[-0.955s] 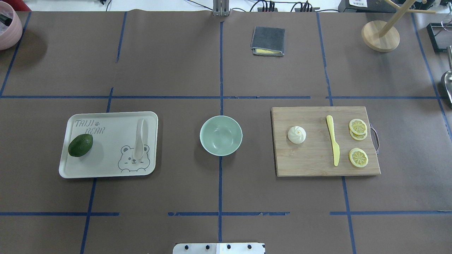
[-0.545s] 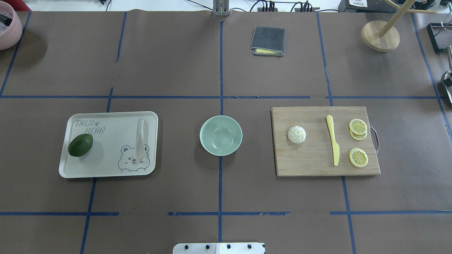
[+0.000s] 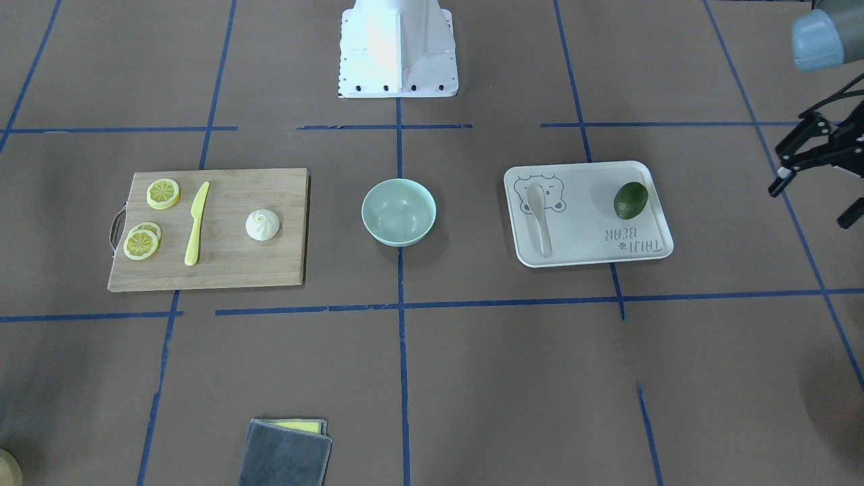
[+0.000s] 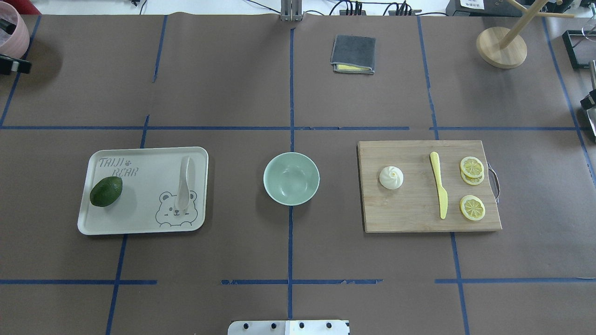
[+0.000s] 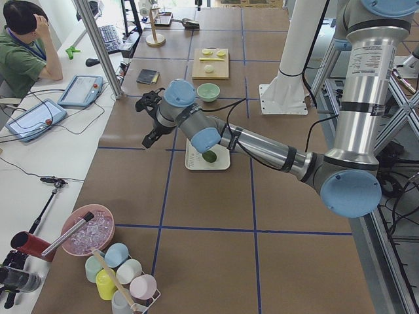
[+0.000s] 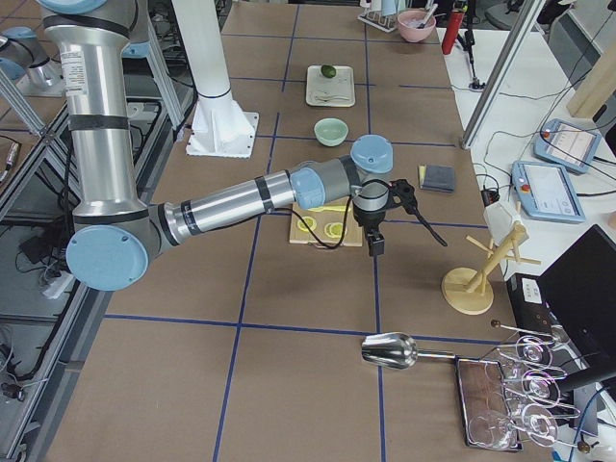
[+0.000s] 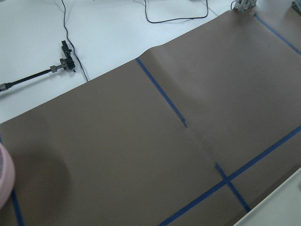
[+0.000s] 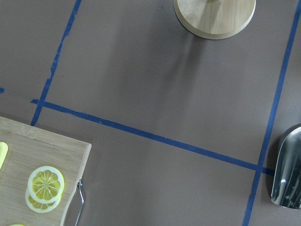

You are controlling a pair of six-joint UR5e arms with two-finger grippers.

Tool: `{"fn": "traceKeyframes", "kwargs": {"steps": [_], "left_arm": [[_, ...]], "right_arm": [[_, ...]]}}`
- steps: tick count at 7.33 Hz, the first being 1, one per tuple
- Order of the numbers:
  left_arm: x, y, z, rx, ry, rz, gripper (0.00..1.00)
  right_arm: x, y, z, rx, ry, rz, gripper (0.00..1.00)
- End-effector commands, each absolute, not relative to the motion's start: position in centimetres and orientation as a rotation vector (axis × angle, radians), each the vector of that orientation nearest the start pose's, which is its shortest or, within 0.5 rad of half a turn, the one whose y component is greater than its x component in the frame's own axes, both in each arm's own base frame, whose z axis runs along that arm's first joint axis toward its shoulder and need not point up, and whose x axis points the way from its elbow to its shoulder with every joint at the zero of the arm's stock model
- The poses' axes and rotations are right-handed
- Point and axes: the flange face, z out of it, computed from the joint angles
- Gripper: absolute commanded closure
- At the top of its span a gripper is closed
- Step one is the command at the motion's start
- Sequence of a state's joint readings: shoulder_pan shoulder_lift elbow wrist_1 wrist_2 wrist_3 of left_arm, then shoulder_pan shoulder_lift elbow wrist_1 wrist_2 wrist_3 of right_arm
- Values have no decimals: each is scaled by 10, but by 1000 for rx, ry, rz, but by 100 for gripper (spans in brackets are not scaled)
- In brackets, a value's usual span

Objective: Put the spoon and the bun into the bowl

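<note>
The white spoon (image 4: 184, 184) lies on the bear-printed tray (image 4: 139, 214), also in the front view (image 3: 538, 219). The white swirled bun (image 4: 391, 177) sits on the wooden cutting board (image 4: 409, 214), also in the front view (image 3: 262, 225). The empty mint-green bowl (image 4: 291, 178) stands between them on the table's centre line (image 3: 398, 211). My left gripper (image 3: 813, 202) hangs open and empty far outside the tray; only its tip shows overhead (image 4: 9, 65). My right gripper (image 4: 589, 100) is a sliver at the right edge beyond the board; it is open.
A dark green avocado (image 4: 106, 191) shares the tray. A yellow knife (image 4: 438, 184) and lemon slices (image 4: 472, 166) lie on the board. A folded grey cloth (image 4: 353, 54), a wooden stand (image 4: 501, 47), a pink bowl (image 4: 11, 32) and a metal scoop (image 8: 288, 174) sit at the edges.
A tip of my left gripper has come into the overhead view at the far left edge. The right gripper part at the right edge has shifted slightly. The objects have not moved.
</note>
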State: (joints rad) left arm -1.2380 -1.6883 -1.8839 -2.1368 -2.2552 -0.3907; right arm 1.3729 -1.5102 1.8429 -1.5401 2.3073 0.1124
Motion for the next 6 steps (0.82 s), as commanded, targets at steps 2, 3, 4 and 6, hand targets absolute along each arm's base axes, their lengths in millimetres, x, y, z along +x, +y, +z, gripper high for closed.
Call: {"fn": "traceKeyframes", "kwargs": {"steps": [2, 3, 4, 6], "left_arm": [[228, -482, 365, 521, 911, 162, 0], [269, -466, 368, 451, 905, 89, 0], [302, -451, 372, 415, 891, 25, 0], [369, -436, 368, 319, 921, -76, 17]], "right_arm": [[-36, -519, 492, 228, -776, -201, 0], [-36, -519, 492, 227, -778, -198, 0], [-36, -519, 493, 225, -776, -194, 0], [-36, -519, 493, 223, -777, -191, 0]]}}
